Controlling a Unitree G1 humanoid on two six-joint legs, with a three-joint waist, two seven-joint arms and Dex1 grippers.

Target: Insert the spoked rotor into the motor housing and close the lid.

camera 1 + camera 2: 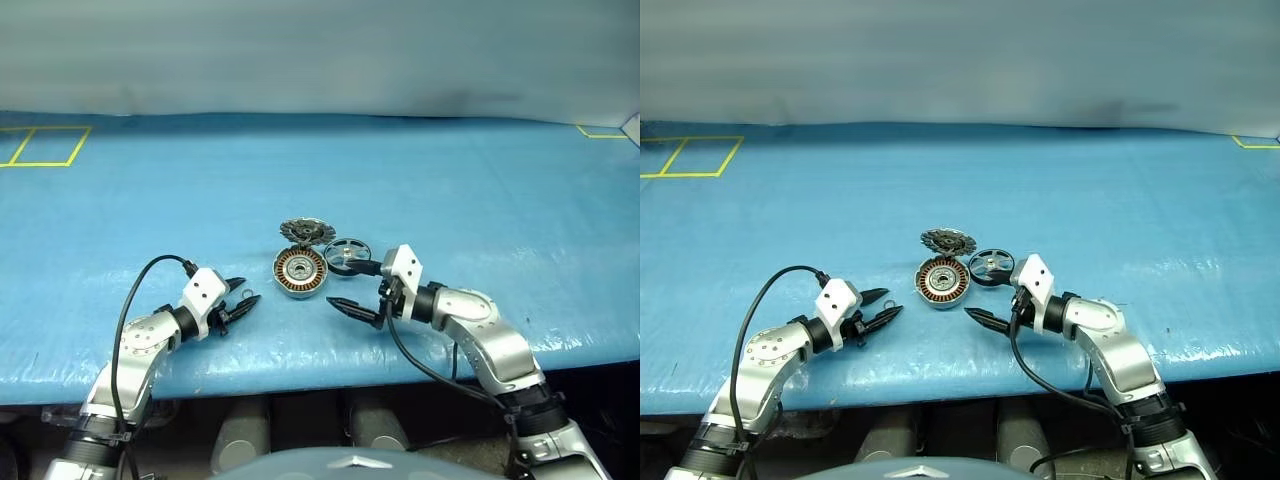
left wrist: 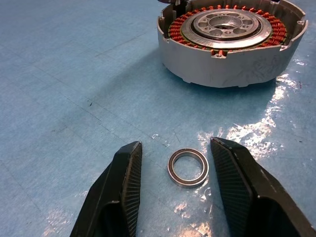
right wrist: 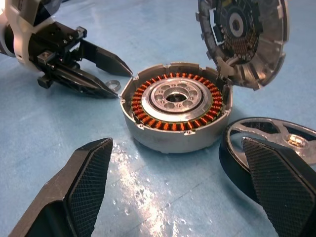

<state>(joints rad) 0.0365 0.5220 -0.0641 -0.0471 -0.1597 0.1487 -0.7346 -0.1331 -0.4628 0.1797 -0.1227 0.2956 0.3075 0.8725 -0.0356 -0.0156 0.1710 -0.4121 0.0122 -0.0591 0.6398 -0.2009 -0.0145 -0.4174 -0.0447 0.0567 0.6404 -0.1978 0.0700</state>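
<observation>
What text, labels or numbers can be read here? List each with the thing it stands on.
None: no readable text on the motor housing, the lid, the spoked rotor, the small ring or the blue table.
Yellow floor-tape lines form boxes, not letters.

left gripper (image 1: 243, 293): jaws parted | right gripper (image 1: 355, 289): jaws spread wide

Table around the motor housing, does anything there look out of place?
Yes: a small loose metal ring lies flat on the blue table, apart from the motor housing, between the left gripper fingers. It looks like a stray part.
</observation>
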